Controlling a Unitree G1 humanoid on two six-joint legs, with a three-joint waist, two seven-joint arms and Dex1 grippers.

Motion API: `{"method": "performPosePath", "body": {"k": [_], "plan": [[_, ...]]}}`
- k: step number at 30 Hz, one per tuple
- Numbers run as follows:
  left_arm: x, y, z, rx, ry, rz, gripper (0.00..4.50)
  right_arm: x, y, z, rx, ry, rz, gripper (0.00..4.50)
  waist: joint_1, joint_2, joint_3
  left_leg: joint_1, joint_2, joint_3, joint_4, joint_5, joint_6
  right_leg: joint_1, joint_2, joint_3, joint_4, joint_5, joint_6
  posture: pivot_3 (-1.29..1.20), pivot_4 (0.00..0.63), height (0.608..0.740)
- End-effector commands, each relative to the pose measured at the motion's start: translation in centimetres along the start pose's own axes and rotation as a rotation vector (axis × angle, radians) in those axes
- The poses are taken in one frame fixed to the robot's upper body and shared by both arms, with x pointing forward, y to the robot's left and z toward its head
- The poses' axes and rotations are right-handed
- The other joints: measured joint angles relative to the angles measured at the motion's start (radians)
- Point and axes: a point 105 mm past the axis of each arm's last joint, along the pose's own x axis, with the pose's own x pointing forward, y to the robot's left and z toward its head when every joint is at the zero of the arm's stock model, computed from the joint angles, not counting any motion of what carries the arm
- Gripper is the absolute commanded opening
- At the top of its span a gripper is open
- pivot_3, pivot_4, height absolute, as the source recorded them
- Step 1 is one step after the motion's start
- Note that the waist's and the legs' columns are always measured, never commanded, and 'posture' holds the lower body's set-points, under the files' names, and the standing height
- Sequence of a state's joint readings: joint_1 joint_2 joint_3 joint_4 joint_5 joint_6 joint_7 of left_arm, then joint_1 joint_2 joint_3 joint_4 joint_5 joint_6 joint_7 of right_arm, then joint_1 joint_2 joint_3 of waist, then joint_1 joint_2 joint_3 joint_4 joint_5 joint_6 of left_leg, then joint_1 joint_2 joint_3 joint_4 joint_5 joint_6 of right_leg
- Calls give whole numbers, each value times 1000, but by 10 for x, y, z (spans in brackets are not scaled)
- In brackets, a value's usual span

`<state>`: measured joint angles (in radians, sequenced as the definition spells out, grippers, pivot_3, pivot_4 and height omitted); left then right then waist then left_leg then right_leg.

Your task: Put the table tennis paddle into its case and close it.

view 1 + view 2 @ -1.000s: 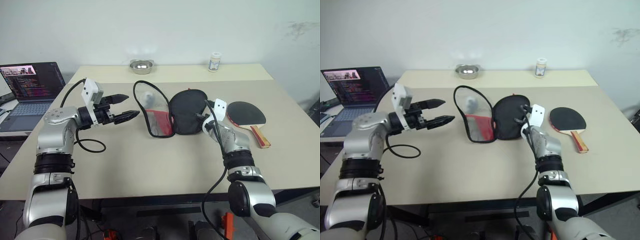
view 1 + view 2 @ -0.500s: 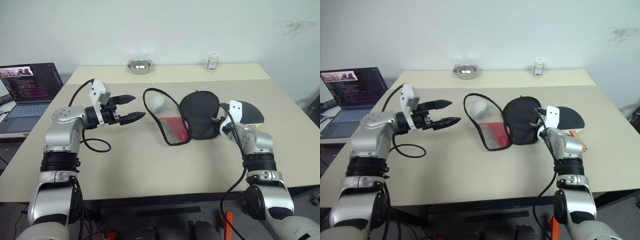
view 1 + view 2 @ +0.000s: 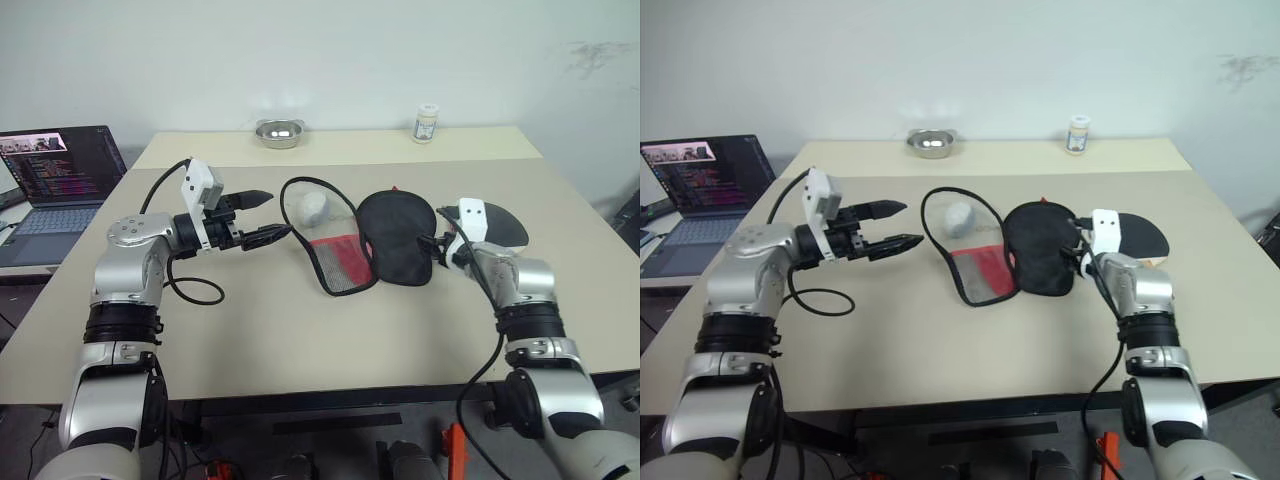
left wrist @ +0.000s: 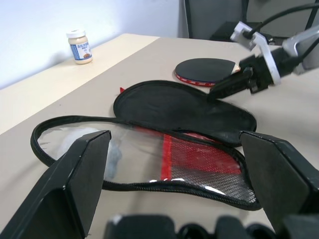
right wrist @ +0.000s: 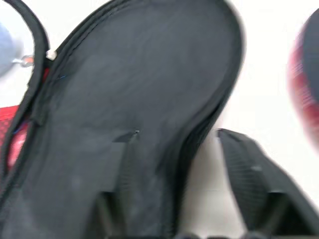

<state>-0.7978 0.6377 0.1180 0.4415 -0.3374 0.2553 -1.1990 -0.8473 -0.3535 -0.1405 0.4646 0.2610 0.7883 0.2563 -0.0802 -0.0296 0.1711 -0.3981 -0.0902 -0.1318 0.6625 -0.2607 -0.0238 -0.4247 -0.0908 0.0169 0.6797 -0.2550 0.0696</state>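
Already unzipped, the case [image 3: 365,240] lies mid-counter; the table tennis paddle [image 3: 505,228] waits outside by my spread right hand [image 3: 437,250]; left hand [image 3: 262,215] gapes empty.

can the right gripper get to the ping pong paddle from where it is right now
Probably yes. The table tennis paddle lies flat on the table just beyond the right gripper, nothing lying between them; its jaws look open at the case edge.

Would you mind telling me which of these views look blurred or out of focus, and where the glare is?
Right wrist view: the case is smeared with soft edges, and the paddle's red rim is a blur. Left wrist view: the left gripper's fingers are soft up close, while the jar is sharp. Left eye view: even light, with glare in the steel bowl.
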Motion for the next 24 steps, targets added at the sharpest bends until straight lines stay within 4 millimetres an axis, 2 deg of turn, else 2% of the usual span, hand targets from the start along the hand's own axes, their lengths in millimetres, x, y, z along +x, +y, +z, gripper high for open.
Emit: {"method": "performPosePath", "body": {"k": [1,2,4,6,10,12,15,18,24], "plan": [[3,-4,20,39,-72,-15,4500,-16,5,31,-138,-76,61,4228,0,0,0,0,0,0,0,0,0,0,0,0,0,0,0,0,150,740],[4,-6,23,40,-83,-23,4500,-23,7,35,-200,-79,84,4474,0,0,0,0,0,0,0,0,0,0,0,0,0,0,0,0,150,740],[5,-13,32,46,-115,-50,4500,-41,2,42,-264,-86,108,4474,0,0,0,-1,0,0,0,0,0,0,0,0,-1,0,0,0,150,740],[6,-18,36,44,-124,-69,4500,-53,-9,48,-254,-94,91,4474,2,0,0,-1,0,0,0,0,1,0,0,-1,-1,0,0,0,150,740],[14,-30,39,50,-112,-108,4500,-67,-51,48,-257,-76,-40,4474,8,0,0,0,0,0,0,-1,1,1,0,-1,-2,0,0,0,150,740],[25,-42,40,49,-117,-156,4500,-73,-72,38,-247,-41,-89,4474,17,0,0,0,0,0,0,-1,1,1,0,-1,-1,0,0,0,150,740],[38,-55,38,39,-111,-219,4500,-74,-96,19,-216,29,-138,4474,28,0,0,0,0,1,0,-1,1,3,0,0,-2,0,0,0,150,740],[45,-64,33,60,-84,-276,4500,-72,-107,8,-218,71,-166,4474,26,0,0,1,0,1,0,0,1,3,0,0,-1,0,0,0,150,740],[51,-67,34,60,-94,-319,4500,-64,-120,-5,-175,116,-190,4474,25,1,1,1,0,2,0,0,1,3,0,0,-1,0,0,0,150,740]]}}
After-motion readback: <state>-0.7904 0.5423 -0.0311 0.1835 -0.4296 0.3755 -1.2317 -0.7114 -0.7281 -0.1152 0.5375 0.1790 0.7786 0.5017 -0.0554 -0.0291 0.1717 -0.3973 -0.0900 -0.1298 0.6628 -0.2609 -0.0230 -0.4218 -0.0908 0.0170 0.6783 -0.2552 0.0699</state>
